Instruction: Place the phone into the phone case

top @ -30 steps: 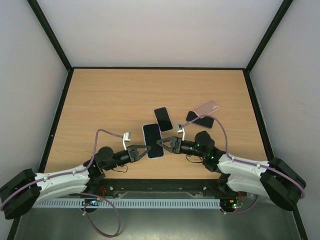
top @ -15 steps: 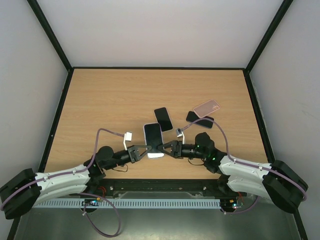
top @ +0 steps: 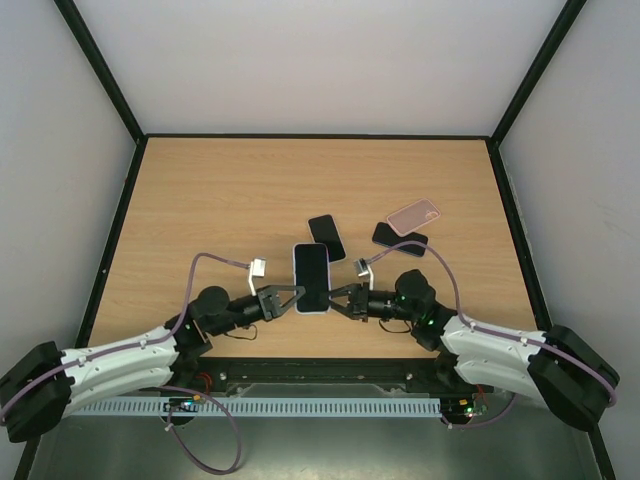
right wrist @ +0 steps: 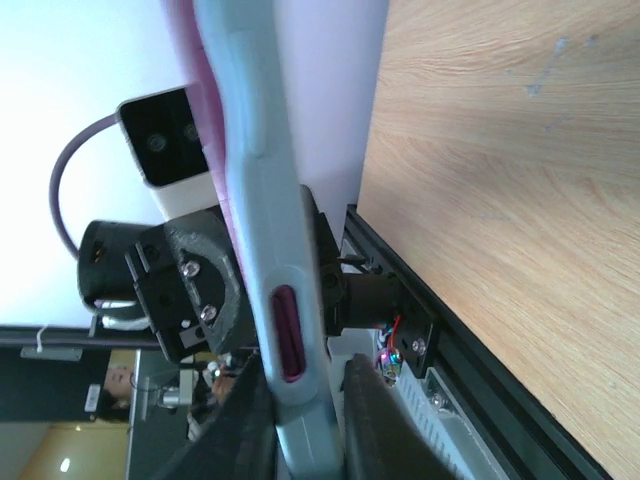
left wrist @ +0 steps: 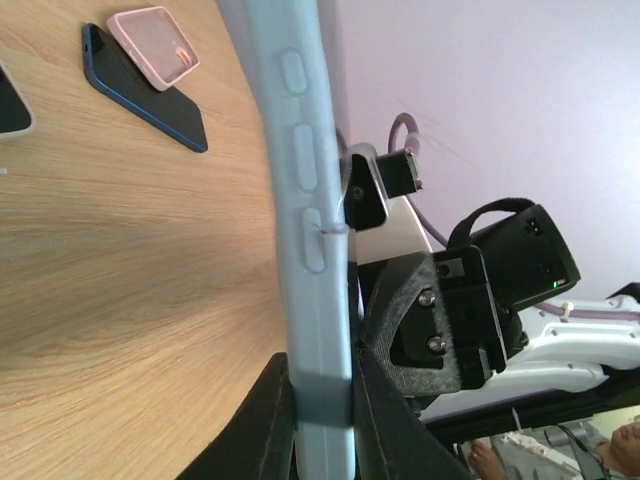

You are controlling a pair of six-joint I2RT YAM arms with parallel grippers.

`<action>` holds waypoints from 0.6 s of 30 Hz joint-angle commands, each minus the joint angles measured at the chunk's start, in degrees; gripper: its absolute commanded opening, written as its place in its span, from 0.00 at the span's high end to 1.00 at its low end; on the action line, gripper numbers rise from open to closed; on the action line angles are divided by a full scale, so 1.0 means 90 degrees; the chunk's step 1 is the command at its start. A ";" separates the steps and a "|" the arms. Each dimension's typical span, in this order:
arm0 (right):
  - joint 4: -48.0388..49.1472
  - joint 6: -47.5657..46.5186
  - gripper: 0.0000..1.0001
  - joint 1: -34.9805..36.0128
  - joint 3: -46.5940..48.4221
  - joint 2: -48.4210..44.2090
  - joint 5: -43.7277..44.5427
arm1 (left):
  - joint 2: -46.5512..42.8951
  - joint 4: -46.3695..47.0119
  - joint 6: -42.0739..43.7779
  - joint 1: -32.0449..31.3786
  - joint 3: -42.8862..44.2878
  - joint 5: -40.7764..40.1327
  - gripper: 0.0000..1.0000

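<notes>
A light blue phone case with a dark-screened phone in it hangs above the table, held from both sides. My left gripper is shut on its left edge and my right gripper is shut on its right edge. In the left wrist view the case's edge with its buttons runs upright between the jaws of my left gripper. In the right wrist view the case sits between the jaws of my right gripper, and a pink phone shows through a side cutout.
A black phone lies flat just beyond the held case. To the right a dark blue phone lies with a pink case partly on top of it. Black rails border the wooden table.
The cased phone has stayed up off the table and barely moved. The right gripper closed onto its right edge; the left gripper kept its hold.
</notes>
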 commanded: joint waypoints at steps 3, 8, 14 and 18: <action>-0.0312 -0.0307 0.98 0.0048 0.0175 -0.0496 0.0044 | -0.0343 -0.0144 0.0618 0.0114 0.0035 -0.0113 0.95; -0.0160 -0.1101 0.98 0.0044 0.0179 -0.0700 -0.0055 | -0.0607 -0.0080 0.0291 0.0118 0.0034 -0.0026 0.64; -0.0130 -0.1600 0.98 0.0079 0.0257 -0.0860 -0.0339 | -0.0478 0.0044 -0.0021 0.0156 0.0142 -0.0078 0.50; -0.0268 -0.1744 0.98 0.0097 0.0291 -0.0783 -0.0473 | -0.0334 -0.0130 -0.0068 0.0209 0.0309 -0.0207 0.47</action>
